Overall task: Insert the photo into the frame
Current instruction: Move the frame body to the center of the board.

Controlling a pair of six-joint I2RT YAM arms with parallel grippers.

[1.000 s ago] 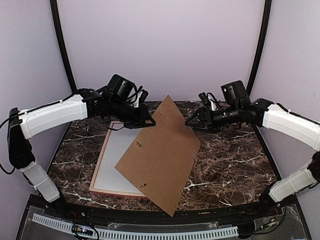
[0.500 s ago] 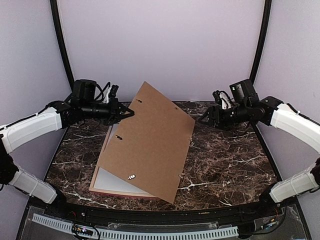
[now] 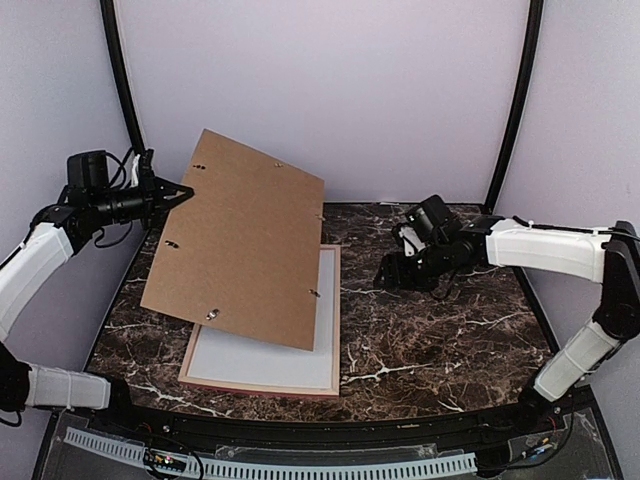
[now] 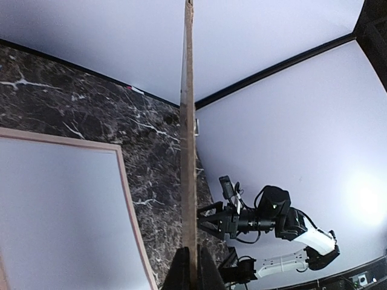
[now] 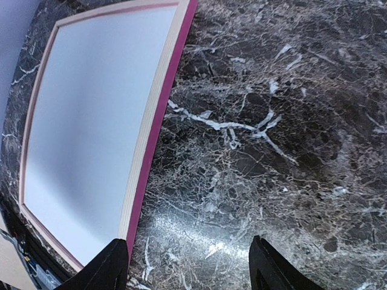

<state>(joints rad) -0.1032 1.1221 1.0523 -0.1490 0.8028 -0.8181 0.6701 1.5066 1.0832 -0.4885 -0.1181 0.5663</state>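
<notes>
Board [image 3: 240, 245] is clamped by the left gripper [image 3: 183, 190] at upper left, best swung clear of the frame [image 3: 337, 300], while the right gripper [image 5: 190, 266] is seen spread, empty.

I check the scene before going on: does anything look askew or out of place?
Yes. The brown backing board hangs tilted in the air, pinched at one edge by the left gripper, partly above the frame lying flat. Nothing looks damaged.

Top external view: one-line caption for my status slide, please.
Left jaws clamp the brown backing board, tilted above the pink frame; right jaws hang open over the marble table.
</notes>
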